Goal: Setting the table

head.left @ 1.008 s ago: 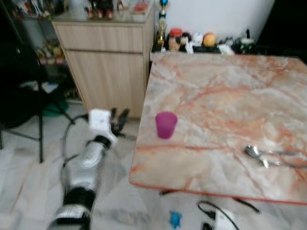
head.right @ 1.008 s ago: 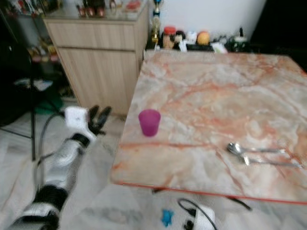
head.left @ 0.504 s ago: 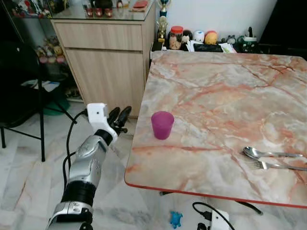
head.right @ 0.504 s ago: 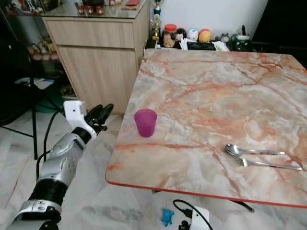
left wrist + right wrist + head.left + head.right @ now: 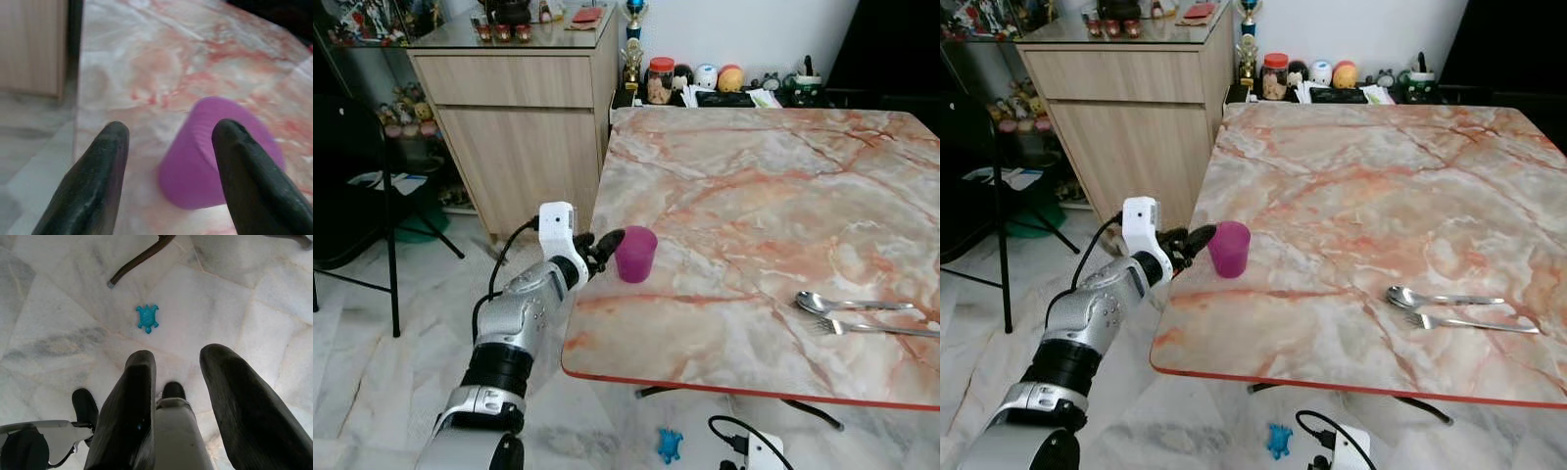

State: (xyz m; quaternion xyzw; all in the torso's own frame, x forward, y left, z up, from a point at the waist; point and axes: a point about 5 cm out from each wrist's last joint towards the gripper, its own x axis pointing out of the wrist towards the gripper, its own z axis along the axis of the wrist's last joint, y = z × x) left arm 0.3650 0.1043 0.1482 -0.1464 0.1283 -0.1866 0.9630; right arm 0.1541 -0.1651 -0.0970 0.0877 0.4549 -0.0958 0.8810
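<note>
Purple plastic cup (image 5: 635,254) upright near the left edge of the marble tabletop (image 5: 773,186), left of centre in the left eye frame. Left gripper (image 5: 603,244) just beside the cup at the tabletop's edge, jaws spread wide; in the wrist view, cup between and beyond the two black fingers (image 5: 90,193), one fingertip overlapping its side, contact impossible to tell. Silver left arm (image 5: 514,333) rising from the lower left of the frame, white camera block on the wrist. Spoon (image 5: 852,305) and fork (image 5: 871,328) lying side by side at the right edge of the frame, well apart from the cup, handles pointing right. Wooden cabinet (image 5: 519,117) in the upper left, jars and small figurines (image 5: 705,78) along the top centre behind the tabletop. Black chair (image 5: 357,196) at the far left on the marble floor (image 5: 372,392). Small blue turtle toy (image 5: 670,445) on the floor under the tabletop at bottom centre. Right gripper (image 5: 176,382) hanging over the floor, jaws apart, holding nothing, the turtle toy beyond them.
</note>
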